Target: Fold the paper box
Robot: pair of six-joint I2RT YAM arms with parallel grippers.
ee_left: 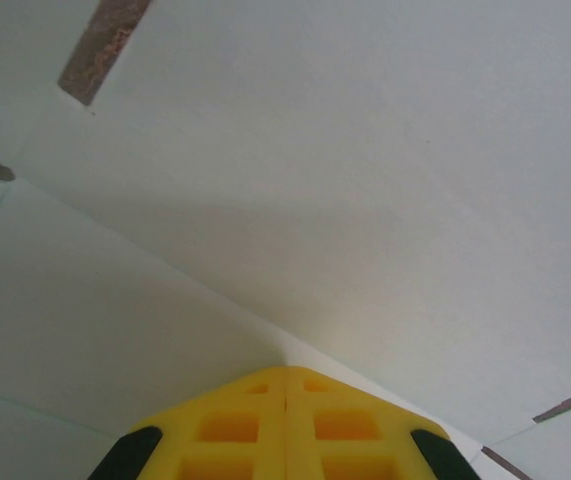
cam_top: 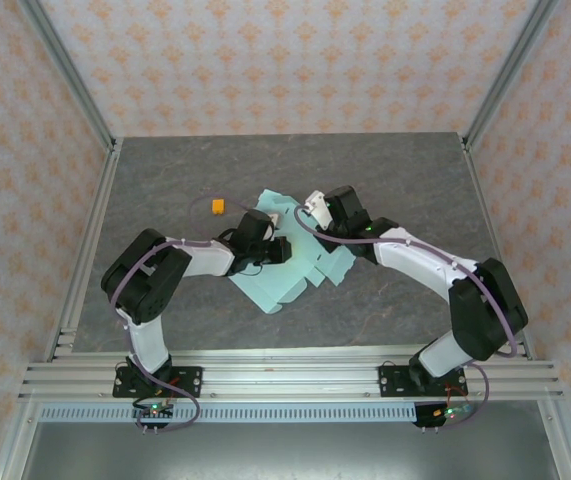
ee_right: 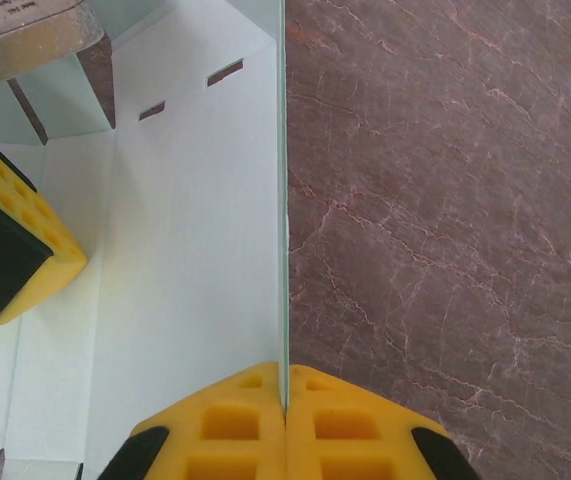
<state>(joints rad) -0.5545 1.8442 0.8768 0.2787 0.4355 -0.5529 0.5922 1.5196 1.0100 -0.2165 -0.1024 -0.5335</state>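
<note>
Your right hand (ee_right: 285, 400) pinches an upright flap of the paper box (ee_right: 185, 250), with bare worktop (ee_right: 445, 250) to its right and your left hand (ee_right: 5, 250) to its left. A small piece (cam_top: 219, 207) lies on the worktop, left of both hands.

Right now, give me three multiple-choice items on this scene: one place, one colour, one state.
1. Where is the orange piece, relative to the box? A) on it B) on the table, to its left C) in a pincer
2. Box colour? A) brown B) white C) pale mint
3. State of right pincer? A) shut on a box edge B) wide open C) holding the orange piece
1B: top view shows it off the box. 2C: mint in every view. 3A: card edge runs between its closed fingers.
</note>
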